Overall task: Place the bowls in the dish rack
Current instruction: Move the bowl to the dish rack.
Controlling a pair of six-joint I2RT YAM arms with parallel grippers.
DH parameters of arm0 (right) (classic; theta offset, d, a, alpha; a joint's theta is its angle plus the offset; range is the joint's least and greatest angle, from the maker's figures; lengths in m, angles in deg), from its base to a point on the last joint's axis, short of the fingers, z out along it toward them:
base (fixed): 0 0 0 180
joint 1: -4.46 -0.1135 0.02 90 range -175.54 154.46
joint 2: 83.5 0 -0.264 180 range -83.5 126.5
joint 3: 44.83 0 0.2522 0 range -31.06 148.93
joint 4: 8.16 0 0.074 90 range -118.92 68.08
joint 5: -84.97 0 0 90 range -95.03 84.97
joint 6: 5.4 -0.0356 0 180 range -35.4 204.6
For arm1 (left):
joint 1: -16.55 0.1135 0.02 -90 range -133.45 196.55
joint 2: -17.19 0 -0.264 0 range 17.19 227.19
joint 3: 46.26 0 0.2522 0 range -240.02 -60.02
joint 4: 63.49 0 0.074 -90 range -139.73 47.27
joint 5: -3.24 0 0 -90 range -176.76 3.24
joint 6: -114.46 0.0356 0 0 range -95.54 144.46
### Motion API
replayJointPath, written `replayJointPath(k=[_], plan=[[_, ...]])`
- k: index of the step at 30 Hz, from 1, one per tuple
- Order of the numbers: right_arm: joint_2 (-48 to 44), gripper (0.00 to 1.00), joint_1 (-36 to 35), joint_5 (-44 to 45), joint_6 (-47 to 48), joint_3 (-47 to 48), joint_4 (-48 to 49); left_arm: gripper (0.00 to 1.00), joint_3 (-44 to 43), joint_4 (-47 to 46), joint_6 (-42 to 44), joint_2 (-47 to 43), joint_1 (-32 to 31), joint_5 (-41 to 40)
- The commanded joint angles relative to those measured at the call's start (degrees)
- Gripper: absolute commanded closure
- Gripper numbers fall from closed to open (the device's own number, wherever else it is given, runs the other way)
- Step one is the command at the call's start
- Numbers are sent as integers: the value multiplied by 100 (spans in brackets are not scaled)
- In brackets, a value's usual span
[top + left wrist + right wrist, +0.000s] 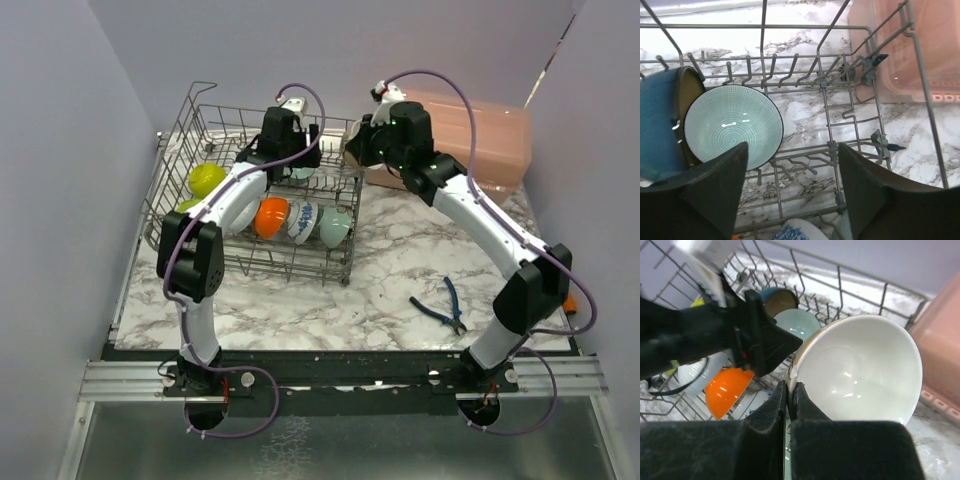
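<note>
The grey wire dish rack (200,130) stands at the back left. Standing in it are lime-yellow bowls (207,178), an orange bowl (271,217), a blue-patterned white bowl (303,220) and a pale teal bowl (334,226). My left gripper (790,150) hangs open and empty over the rack's floor. Just left of it stand another teal bowl (732,125) and a dark blue bowl (660,130). My right gripper (790,385) is shut on the rim of a white bowl (860,370), held in the air at the rack's back right corner (352,148), close to the left gripper (303,160).
A pink plastic box (470,140) sits at the back right, right beside the rack. Blue-handled pliers (440,305) lie on the marble table at the front right. Walls close in on both sides. The left arm (715,335) fills the space left of the held bowl.
</note>
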Motion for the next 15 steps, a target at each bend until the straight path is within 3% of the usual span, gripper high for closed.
replayJointPath(k=[1, 7, 13, 15], plan=[[-832, 100, 40, 760, 371, -191, 533, 33, -817, 634, 187, 807, -93, -574], [-1481, 100, 39, 1622, 883, -641, 340, 35, -1718, 1223, 551, 1690, -248, -1093], [-1689, 100, 39, 1642, 925, -878, 326, 38, -2366, 1661, 868, 2359, -382, -1461], [-1682, 100, 39, 1673, 922, -925, 315, 45, -2449, 1696, 944, 2491, -420, -1520]])
